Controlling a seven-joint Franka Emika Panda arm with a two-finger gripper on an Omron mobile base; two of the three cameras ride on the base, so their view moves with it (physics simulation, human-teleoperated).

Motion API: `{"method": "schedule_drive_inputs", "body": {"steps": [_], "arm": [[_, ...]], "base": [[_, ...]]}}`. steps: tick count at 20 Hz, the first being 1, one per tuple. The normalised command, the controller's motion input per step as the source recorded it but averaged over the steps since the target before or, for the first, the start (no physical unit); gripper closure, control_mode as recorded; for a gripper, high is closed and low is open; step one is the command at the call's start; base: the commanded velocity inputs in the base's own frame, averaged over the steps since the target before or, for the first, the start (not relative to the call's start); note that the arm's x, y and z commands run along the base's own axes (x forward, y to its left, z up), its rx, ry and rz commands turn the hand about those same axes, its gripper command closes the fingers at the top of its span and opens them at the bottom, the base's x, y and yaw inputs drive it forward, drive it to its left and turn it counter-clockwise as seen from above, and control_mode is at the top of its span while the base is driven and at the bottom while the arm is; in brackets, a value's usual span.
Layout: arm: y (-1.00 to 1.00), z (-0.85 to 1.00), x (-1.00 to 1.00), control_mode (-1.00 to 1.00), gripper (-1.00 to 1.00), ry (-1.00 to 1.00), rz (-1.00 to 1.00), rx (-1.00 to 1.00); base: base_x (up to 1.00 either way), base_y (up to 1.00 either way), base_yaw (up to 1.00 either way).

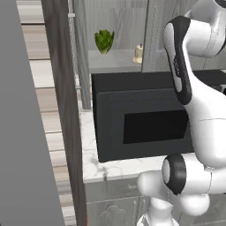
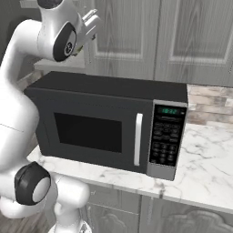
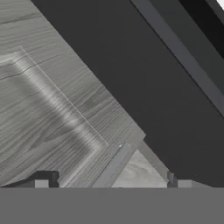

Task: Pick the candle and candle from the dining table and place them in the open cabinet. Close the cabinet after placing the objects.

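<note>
Black microwave (image 2: 109, 123), grey wood-grain cabinet (image 2: 150, 36)

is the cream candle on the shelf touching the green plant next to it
Apart. The left base view shows the cream candle at the right of the cabinet shelf and the green plant further left, with bare pale shelf plainly between them.

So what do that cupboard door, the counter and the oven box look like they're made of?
Cabinet door: grey wood, matte, by its grain lines. Counter: polished white marble, by its grey veins. Microwave: black, probably painted metal or plastic; its smooth look leaves that open.
</note>
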Motion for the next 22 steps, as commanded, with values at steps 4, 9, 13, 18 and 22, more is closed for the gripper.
{"method": "schedule_drive_inputs", "body": {"steps": [4, 9, 13, 18, 22], "arm": [[0.0, 0.0, -1.0, -1.0, -1.0, -0.1, 0.0, 0.13], [0.05, 0.01, -0.58, -1.0, -1.0, -0.08, 0.0, 0.04], [0.1, 0.05, -0.48, -1.0, -1.0, -0.04, 0.04, 0.0], [0.01, 0.02, -0.59, -1.0, -1.0, -0.01, 0.17, -0.02], [0.0, 0.0, -0.66, -1.0, -1.0, 0.0, 0.32, -0.09]], "base": [[0.0, 0.0, 0.0], [0.0, 0.0, 0.0], [0.0, 0.0, 0.0], [0.0, 0.0, 0.0], [0.0, 0.0, 0.0]]}}
